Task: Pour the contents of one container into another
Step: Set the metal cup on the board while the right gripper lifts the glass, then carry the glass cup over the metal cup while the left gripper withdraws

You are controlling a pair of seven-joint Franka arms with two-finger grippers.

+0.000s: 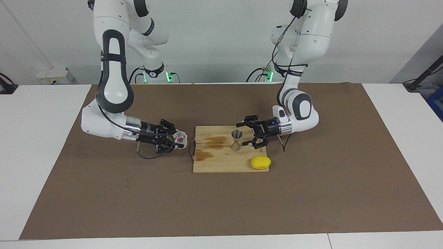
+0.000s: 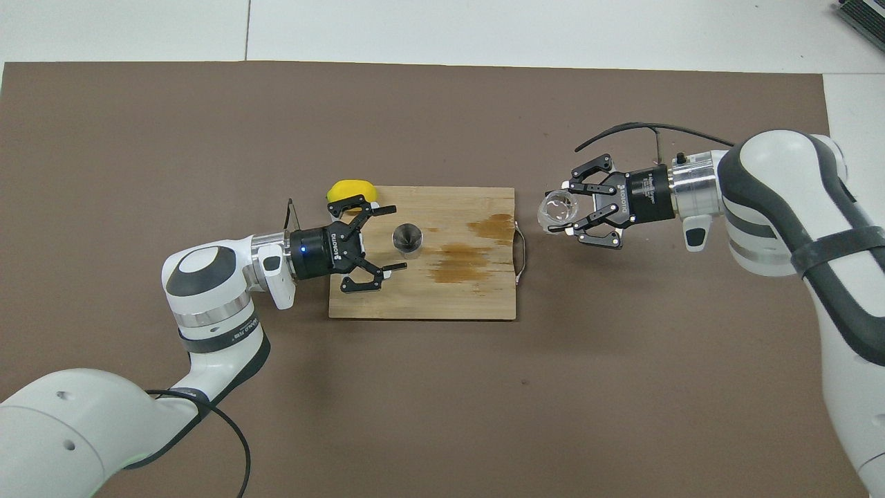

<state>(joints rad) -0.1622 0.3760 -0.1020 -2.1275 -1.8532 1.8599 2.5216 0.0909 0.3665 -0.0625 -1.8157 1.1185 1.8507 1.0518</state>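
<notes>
both robot arms are white and round, with shiny smooth shells. dark grey bands wrap the bends, and one big dark loop shape shows on the right arm. each wrist has a silver metal ring. the left claw (image 1: 246, 134) is black with thin black links and small white tips, and a tiny blue light glows on its round black part. the right claw (image 1: 174, 139) is black too, with white writing on it. black cables hang by both wrists. green lights glow at both bases.

1 glass cup (image 1: 180, 138), 1 metal jigger (image 1: 236, 140), 1 lemon (image 1: 261, 163), 1 wood board (image 1: 214, 162), 2 arms.
</notes>
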